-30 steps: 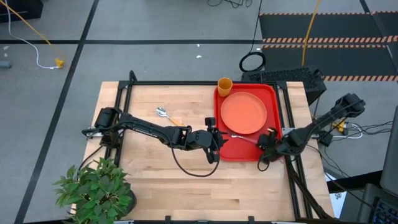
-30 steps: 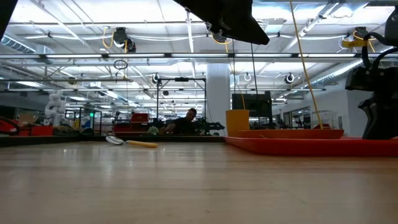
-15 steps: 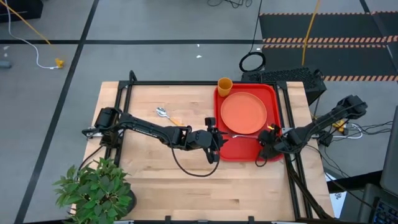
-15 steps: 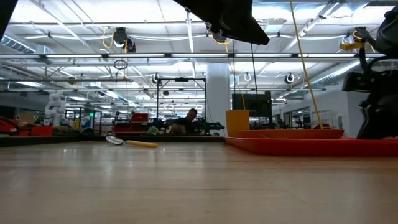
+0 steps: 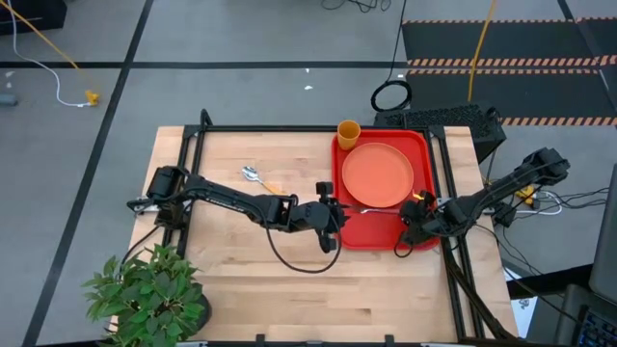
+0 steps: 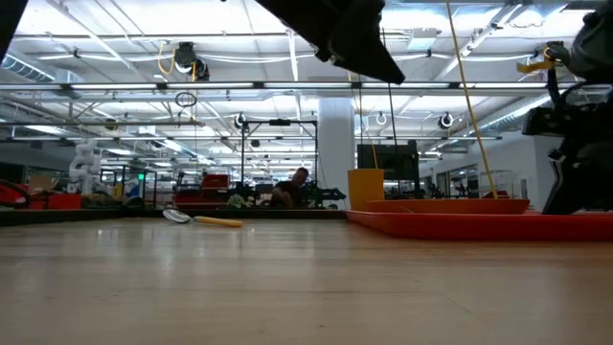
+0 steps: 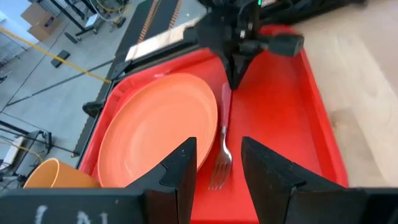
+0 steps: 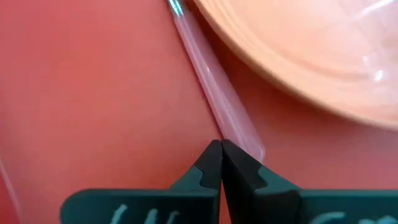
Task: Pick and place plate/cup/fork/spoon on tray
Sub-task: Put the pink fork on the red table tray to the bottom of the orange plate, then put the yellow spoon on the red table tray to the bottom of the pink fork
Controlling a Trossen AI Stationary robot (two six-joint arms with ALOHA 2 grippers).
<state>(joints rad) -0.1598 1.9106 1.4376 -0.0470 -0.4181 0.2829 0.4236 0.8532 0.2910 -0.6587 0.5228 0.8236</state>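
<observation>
tray (image 5: 416, 145) holding plate (image 5: 377, 174), fork (image 7: 221, 153), cup (image 5: 348, 132) in corner

Glossy plastic tray (image 5: 422, 145), pale wooden table (image 5: 251, 280)

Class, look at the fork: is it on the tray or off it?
On the tray. The fork lies flat on the tray floor beside the plate, tines toward the left gripper; the right gripper is shut by its handle end.

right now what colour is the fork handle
Pale pinkish-red; the fork lies on the red tray, clearest in the right wrist view.
</observation>
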